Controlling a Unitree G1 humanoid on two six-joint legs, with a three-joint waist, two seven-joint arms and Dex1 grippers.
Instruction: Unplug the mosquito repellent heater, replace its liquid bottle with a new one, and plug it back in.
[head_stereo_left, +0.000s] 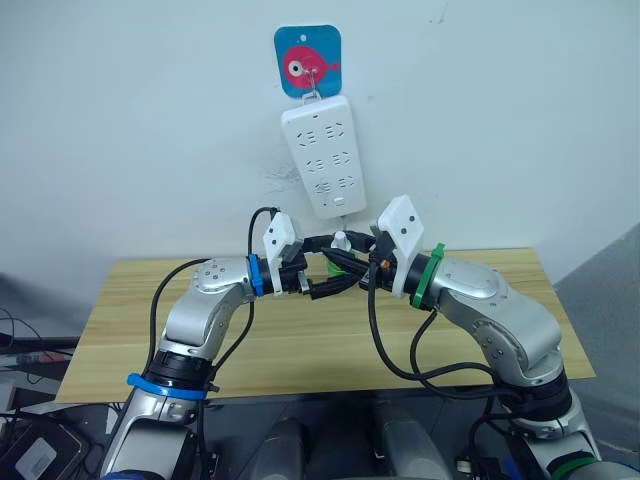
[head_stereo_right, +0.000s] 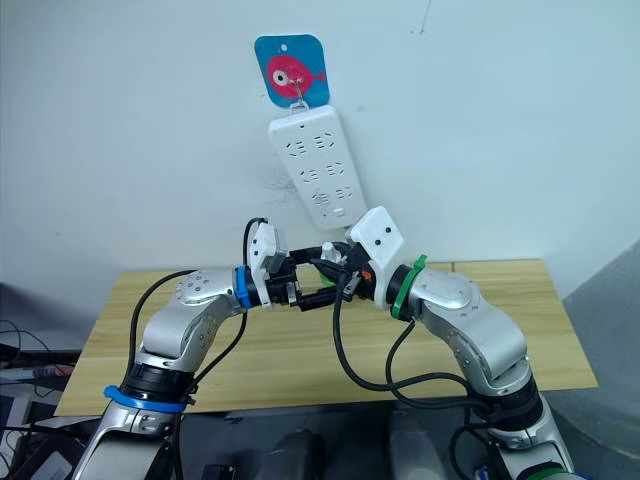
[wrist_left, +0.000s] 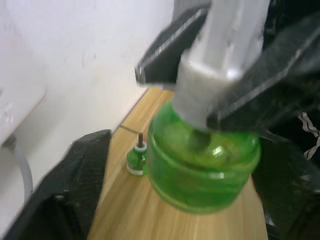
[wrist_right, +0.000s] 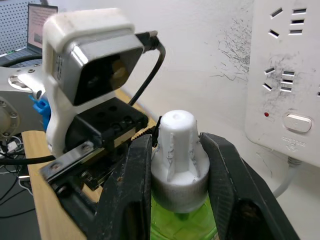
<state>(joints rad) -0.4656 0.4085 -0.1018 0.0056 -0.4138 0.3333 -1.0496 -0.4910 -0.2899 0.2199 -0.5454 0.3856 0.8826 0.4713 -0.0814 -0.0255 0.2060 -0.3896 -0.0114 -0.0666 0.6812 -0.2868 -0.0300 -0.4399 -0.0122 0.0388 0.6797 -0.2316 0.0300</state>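
Note:
A green liquid bottle (wrist_left: 202, 167) with a white cap (wrist_right: 177, 152) hangs above the table below the power strip. My right gripper (wrist_right: 176, 145) is shut on the cap, one black finger on each side. My left gripper (head_stereo_left: 318, 283) faces it, open, with its fingers (wrist_left: 75, 185) standing on either side of the bottle's green body and a gap showing on one side. A second small green bottle (wrist_left: 136, 161) with a bare wick stands on the table by the wall. The mosquito repellent heater is out of view.
A long white power strip (head_stereo_left: 323, 155) hangs on the wall from a blue fish hook (head_stereo_left: 308, 60), with nothing plugged into it. The wooden table (head_stereo_left: 300, 345) runs below both arms. Black cables loop under the wrists.

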